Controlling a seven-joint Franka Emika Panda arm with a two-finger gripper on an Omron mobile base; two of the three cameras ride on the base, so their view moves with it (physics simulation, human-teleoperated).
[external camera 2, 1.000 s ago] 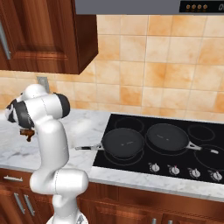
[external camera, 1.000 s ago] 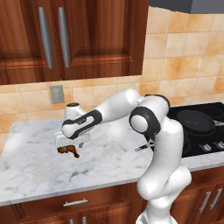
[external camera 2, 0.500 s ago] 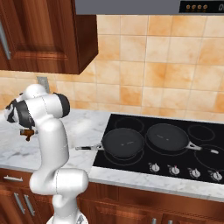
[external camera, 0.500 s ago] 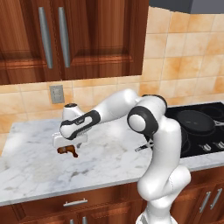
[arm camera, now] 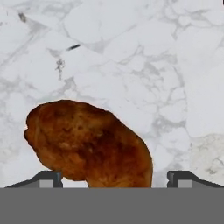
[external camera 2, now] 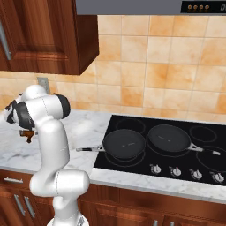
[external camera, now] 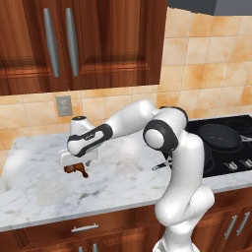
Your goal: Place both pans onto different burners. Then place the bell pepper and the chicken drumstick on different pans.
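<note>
Both pans (external camera 2: 124,143) (external camera 2: 169,137) sit on separate burners, ready to receive food. Your gripper (external camera: 74,164) hangs spread wide over the chicken drumstick (arm camera: 87,143), which lies between its tips near the tabletop's (external camera: 123,182) left end.

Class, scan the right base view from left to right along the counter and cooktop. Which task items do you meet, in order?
Chicken drumstick → left pan → right pan.
</note>
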